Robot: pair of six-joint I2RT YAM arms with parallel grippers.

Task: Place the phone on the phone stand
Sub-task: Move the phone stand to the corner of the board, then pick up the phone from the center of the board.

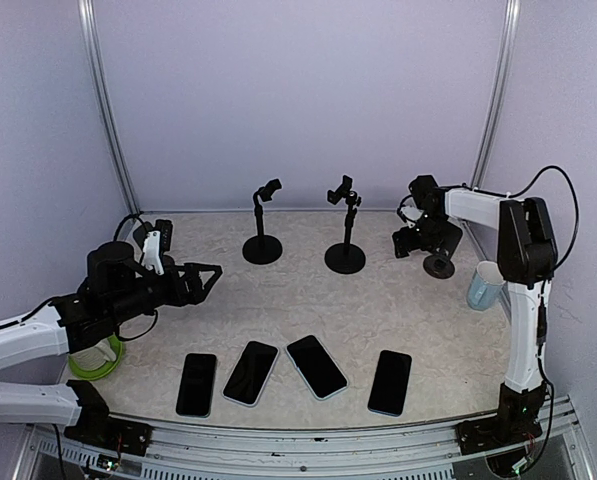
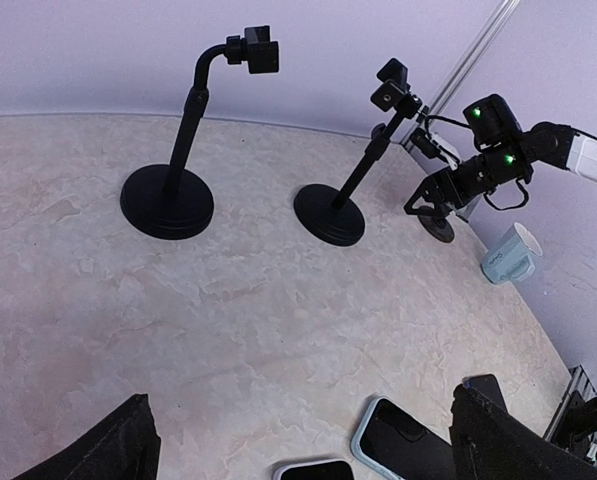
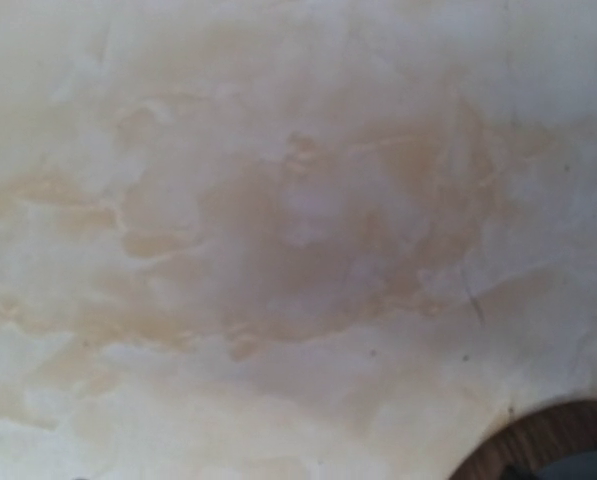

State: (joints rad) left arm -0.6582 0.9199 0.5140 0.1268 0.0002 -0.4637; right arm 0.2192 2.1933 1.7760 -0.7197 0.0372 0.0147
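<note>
Several phones lie screen-up in a row along the near edge of the table: [image 1: 197,384], [image 1: 251,372], [image 1: 316,366], [image 1: 390,382]. Two black phone stands rise at the back, the left stand [image 1: 262,235] and the right stand [image 1: 345,245], both with empty clamps. My left gripper [image 1: 213,277] hovers open at mid-left, above and behind the phones, holding nothing. In the left wrist view its fingers [image 2: 113,445] frame two phones [image 2: 408,445] and the stands [image 2: 166,195]. My right gripper [image 1: 406,245] hangs low at the back right, jaws apart, empty. The right wrist view shows marbled tabletop [image 3: 278,230] and the edge of a dark round base.
A dark round object [image 1: 439,265] sits beside the right gripper. A light blue cup [image 1: 485,286] stands near the right arm's column. A green coil [image 1: 98,360] lies under the left arm. Metal poles and the purple walls bound the back.
</note>
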